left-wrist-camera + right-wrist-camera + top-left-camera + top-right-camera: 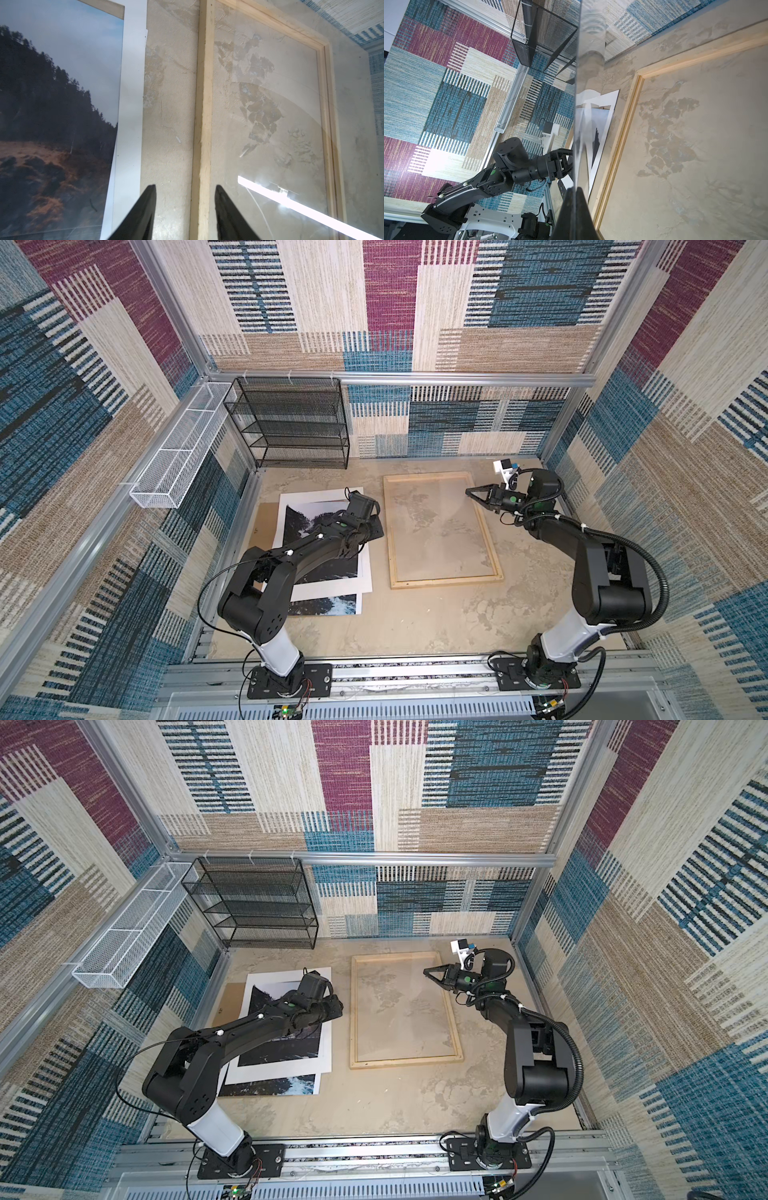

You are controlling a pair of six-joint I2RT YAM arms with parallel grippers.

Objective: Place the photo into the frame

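well, the right gripper (468, 490) is clenched on the clear pane (579, 104), tilted up over the frame (446, 581); the left gripper (185, 188) hangs parted, empty. the photo (328, 605) lies under the white mat (332, 591), nine o'clock of the frame.

Black arms (316, 547), white bases (278, 651), green dots (343, 525), seemingly corrugated cable (660, 576)

We note frame (204, 104): bare pale wood, rough grain, unvarnished. Over it, clear pane (589, 52): glossy, strong glare, looks plastic. At frame's 9 o'clock, photo (52, 93): smooth paper, soft sheen; white mat (133, 83): matt card. Beneath, table (415, 630): matt, rough, plaster-like. At 11 o'clock, shelf (291, 423): black metal mesh. We take walls (332, 302) for woven cloth.
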